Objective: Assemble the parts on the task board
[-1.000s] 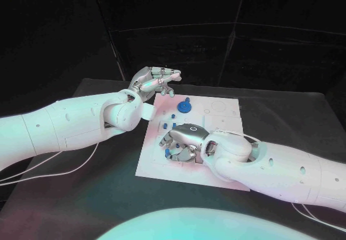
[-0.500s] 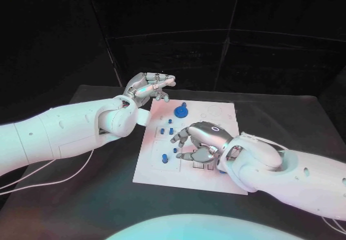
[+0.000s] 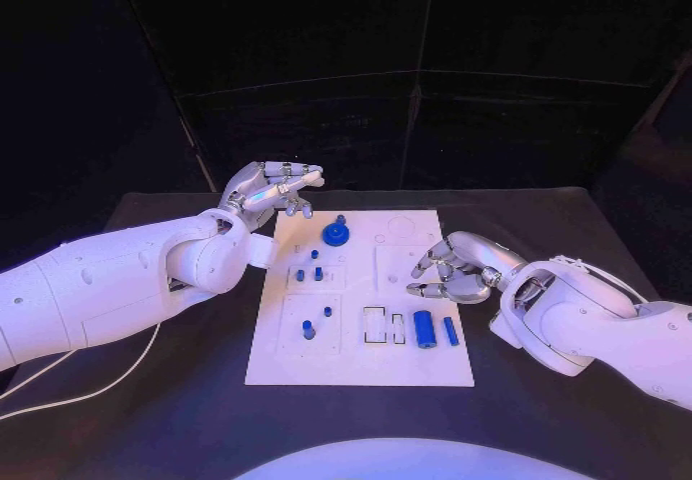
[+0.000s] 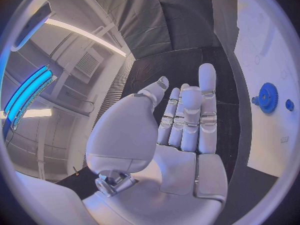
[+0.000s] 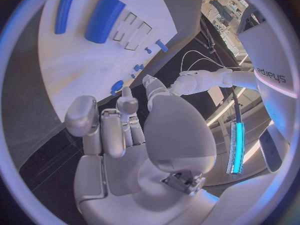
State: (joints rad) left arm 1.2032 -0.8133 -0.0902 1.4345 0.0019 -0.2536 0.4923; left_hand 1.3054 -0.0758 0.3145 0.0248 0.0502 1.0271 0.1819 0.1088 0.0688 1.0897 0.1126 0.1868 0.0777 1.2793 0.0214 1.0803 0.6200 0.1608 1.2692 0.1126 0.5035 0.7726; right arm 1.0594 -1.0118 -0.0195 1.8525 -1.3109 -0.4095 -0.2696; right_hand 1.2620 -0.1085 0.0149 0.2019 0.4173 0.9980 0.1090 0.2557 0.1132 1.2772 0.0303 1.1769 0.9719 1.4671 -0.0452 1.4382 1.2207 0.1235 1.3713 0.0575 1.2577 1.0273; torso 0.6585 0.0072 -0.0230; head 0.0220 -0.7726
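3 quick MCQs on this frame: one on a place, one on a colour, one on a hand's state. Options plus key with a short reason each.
1. Where is the gear?
A. near the task board's far edge
B. in the right hand
C. on the black table

2. What colour is the thick cylinder?
A. grey
B. blue
C. red

3. What is the right hand holding?
A. the thin bar
B. the gear
C. nothing

Key: 1 A, it stands on the board's far part, near the left hand. 2 B, blue like the thin bar beside it. 3 C, the right wrist view shows an empty palm.
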